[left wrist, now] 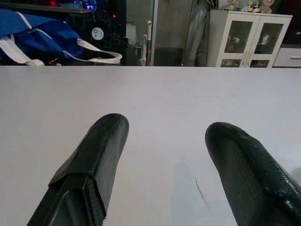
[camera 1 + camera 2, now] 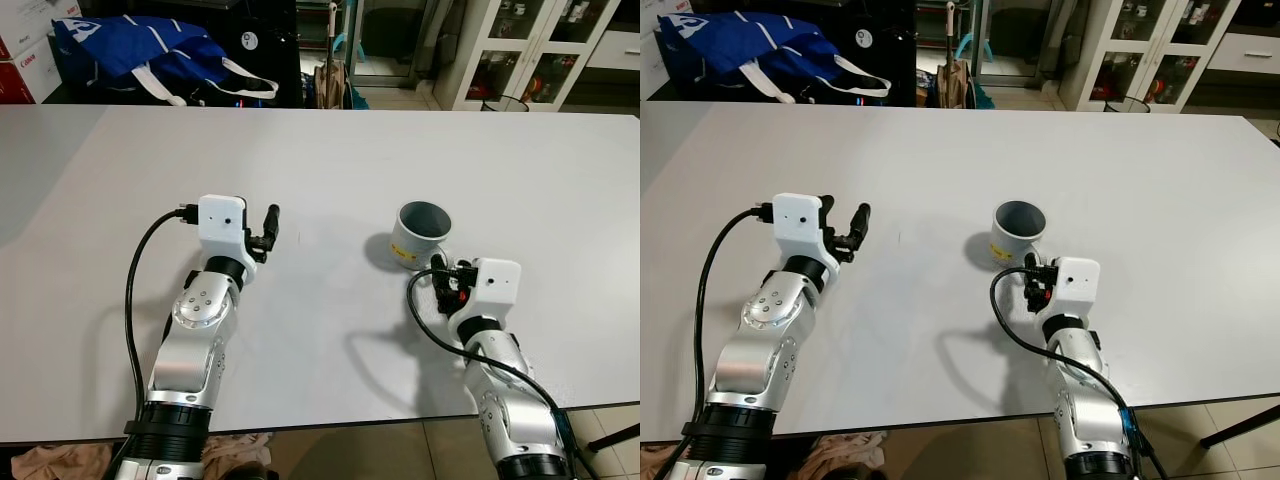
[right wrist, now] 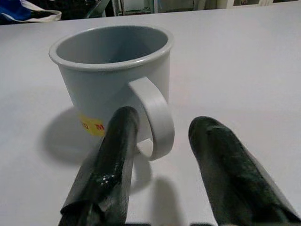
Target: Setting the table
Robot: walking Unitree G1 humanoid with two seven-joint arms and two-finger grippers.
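The right gripper (image 3: 157, 165) sits spread just in front of the upright mug (image 2: 421, 234), straddling its handle (image 3: 153, 120) apparently to pinch it, while the left gripper (image 1: 176, 165) waits spread, well apart from the mug.

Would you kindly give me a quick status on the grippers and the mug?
Right gripper open, straddling the handle of the upright grey mug. Left gripper open over bare table. Nothing in the way.

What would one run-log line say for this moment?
step: approach mug | mug: upright on table, handle toward right gripper | right gripper: open, straddling handle | left gripper: open, idle over table
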